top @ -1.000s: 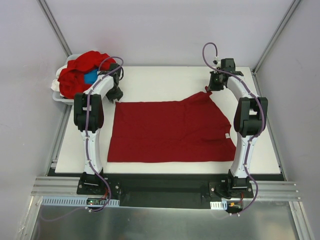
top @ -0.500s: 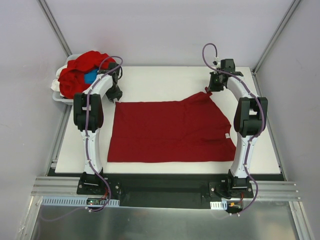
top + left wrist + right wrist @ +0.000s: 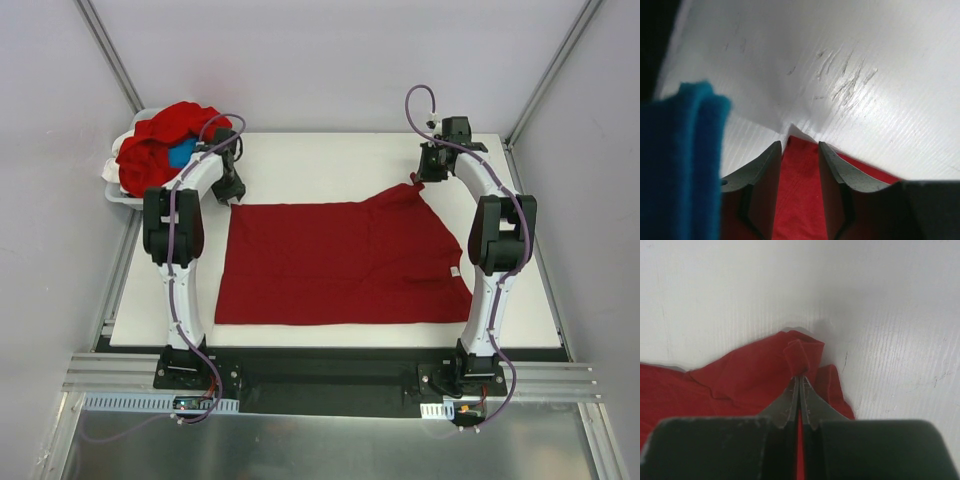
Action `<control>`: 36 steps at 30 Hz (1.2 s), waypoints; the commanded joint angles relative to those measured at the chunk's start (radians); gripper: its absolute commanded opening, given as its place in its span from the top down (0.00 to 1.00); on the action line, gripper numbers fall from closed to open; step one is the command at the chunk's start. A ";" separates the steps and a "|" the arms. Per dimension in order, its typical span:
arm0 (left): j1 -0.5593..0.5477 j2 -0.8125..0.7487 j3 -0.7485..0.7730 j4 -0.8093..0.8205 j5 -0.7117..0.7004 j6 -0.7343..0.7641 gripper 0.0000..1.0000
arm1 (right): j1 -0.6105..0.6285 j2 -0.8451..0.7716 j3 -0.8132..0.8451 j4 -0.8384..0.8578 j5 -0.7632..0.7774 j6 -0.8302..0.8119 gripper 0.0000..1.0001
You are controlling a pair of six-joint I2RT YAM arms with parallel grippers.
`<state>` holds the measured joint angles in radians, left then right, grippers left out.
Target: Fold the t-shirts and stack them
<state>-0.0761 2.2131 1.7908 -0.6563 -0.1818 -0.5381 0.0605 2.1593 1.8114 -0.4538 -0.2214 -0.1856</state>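
Item 1: spread t-shirt point(image 3: 340, 265). Deep red, lying flat and opened out on the white table point(image 3: 320, 155), between my two arms. Its white neck label point(image 3: 453, 271) shows near the right edge. The far right corner is drawn up into a peak toward the right arm. The near edge runs straight along the near side of the table.

Item 2: heap of t-shirts point(image 3: 160, 140). Red, bunched together in a white bin point(image 3: 113, 190) off the far left corner of the table. A blue t-shirt point(image 3: 182, 155) shows among them.

Item 3: left gripper point(image 3: 232, 192). I see it low at the far left corner of the spread t-shirt. In the wrist view the left gripper point(image 3: 799, 146) stands with its fingers point(image 3: 765, 175) parted. The corner of the spread t-shirt point(image 3: 800, 200) lies between them, on the table point(image 3: 865, 60). A blurred blue fold point(image 3: 680, 165) fills the left edge of that view; I cannot tell what it belongs to.

Item 4: right gripper point(image 3: 418, 178). It is at the raised far right corner. In the wrist view the right gripper point(image 3: 800, 381) has its fingers pressed together, pinching a small fold of the spread t-shirt point(image 3: 740, 375). The cloth bunches just past the tips, over the bare table point(image 3: 890, 315).
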 commanded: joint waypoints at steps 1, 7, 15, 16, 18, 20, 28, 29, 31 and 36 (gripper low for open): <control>0.056 -0.045 -0.146 0.055 0.077 -0.010 0.66 | -0.002 -0.067 0.003 0.007 -0.015 0.008 0.99; 0.038 -0.056 -0.205 0.054 0.052 -0.051 0.73 | -0.002 -0.072 -0.014 0.023 -0.024 0.020 0.99; 0.018 -0.030 -0.159 0.046 -0.007 -0.025 0.89 | -0.002 -0.088 -0.032 0.024 -0.019 0.008 0.99; 0.018 -0.027 -0.153 0.044 -0.011 -0.022 0.93 | -0.002 -0.090 -0.034 0.024 -0.019 0.008 0.99; 0.018 -0.023 -0.139 0.044 -0.010 -0.010 1.00 | -0.002 -0.090 -0.035 0.024 -0.021 0.006 0.99; 0.018 -0.021 -0.130 0.049 0.008 0.000 1.00 | -0.002 -0.090 -0.035 0.024 -0.022 0.006 0.99; -0.074 -0.088 -0.088 0.179 -0.076 0.150 1.00 | -0.004 -0.085 -0.032 0.029 -0.027 0.014 0.99; -0.077 -0.095 -0.096 0.193 -0.074 0.168 1.00 | -0.004 -0.088 -0.032 0.030 -0.030 0.015 0.99; -0.083 -0.113 -0.108 0.221 -0.067 0.184 1.00 | -0.004 -0.096 -0.037 0.038 -0.038 0.011 0.99; -0.083 -0.165 -0.185 0.299 -0.077 0.213 1.00 | -0.008 -0.130 -0.064 0.072 -0.042 -0.003 0.99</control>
<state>-0.1692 2.1448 1.6539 -0.4427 -0.2195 -0.3828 0.0605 2.1269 1.7618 -0.4290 -0.2367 -0.1764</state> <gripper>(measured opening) 0.013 0.013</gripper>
